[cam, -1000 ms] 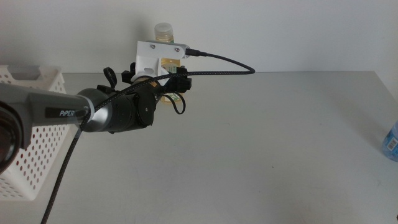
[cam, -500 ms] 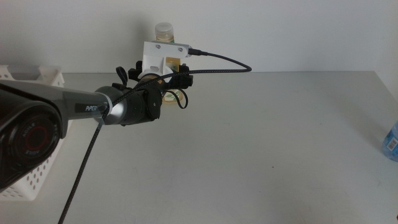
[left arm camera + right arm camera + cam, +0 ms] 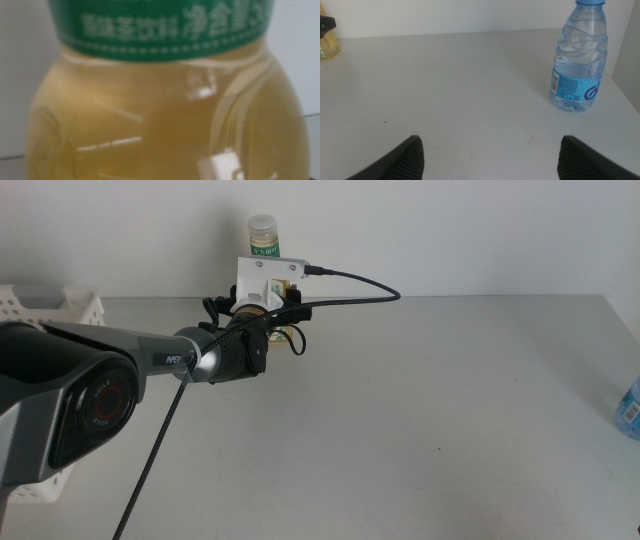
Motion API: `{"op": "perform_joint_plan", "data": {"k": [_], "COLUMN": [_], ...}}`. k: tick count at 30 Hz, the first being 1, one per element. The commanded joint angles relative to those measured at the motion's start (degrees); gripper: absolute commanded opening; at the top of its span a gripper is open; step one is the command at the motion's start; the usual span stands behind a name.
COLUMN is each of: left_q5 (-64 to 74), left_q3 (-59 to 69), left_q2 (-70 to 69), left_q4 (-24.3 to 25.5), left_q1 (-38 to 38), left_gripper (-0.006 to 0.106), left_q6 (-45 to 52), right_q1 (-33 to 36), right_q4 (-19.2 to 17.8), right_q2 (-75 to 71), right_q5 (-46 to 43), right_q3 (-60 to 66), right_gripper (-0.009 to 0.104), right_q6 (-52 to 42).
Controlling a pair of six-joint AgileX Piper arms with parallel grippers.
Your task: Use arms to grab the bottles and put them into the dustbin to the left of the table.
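Light-grey tabletop [image 3: 420,410] runs back to a white wall, with the white perforated dustbin [image 3: 60,308] at its left edge. At the far middle of the table stands the yellow tea bottle [image 3: 264,240], its cap and green-white label showing above the left arm's white wrist housing. The left gripper [image 3: 262,315] is right at the bottle's lower body; the left wrist view is filled by the yellow bottle, and the fingers are still apart, closing. The clear water bottle [image 3: 580,57] stands upright near the table's right edge. The right gripper [image 3: 490,155] waits low over bare tabletop, fingers wide apart, the water bottle well beyond them.
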Motion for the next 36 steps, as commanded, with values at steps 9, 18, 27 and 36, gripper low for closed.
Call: {"op": "perform_joint_plan", "data": {"k": [9, 18, 27, 36], "left_q5": [29.15, 64.51, 89.04, 100.89], "left_q3": [-1.64, -1.64, -1.64, -1.64], "left_q2": [-13.08, -27.07, -40.61, -49.23], "left_q4": [-5.77, -1.26, 23.2, 37.52], "left_q1": [2.97, 7.1, 7.59, 13.45], "left_gripper": [-0.002, -0.002, -0.002, -0.002], "left_q6": [0.09, -0.85, -21.17, -20.93], "right_q1": [-0.3, -0.3, -0.3, -0.3], "right_q4": [-0.49, -0.49, -0.49, -0.49], "right_q2": [-1.27, -1.27, -1.27, -1.27], "right_q5": [-4.0, -4.0, -4.0, -4.0], "right_q3": [-0.57, -0.57, -0.57, -0.57], "right_gripper": [0.071, 0.071, 0.071, 0.071], "right_q6": [-0.52, -0.52, -0.52, -0.52]}}
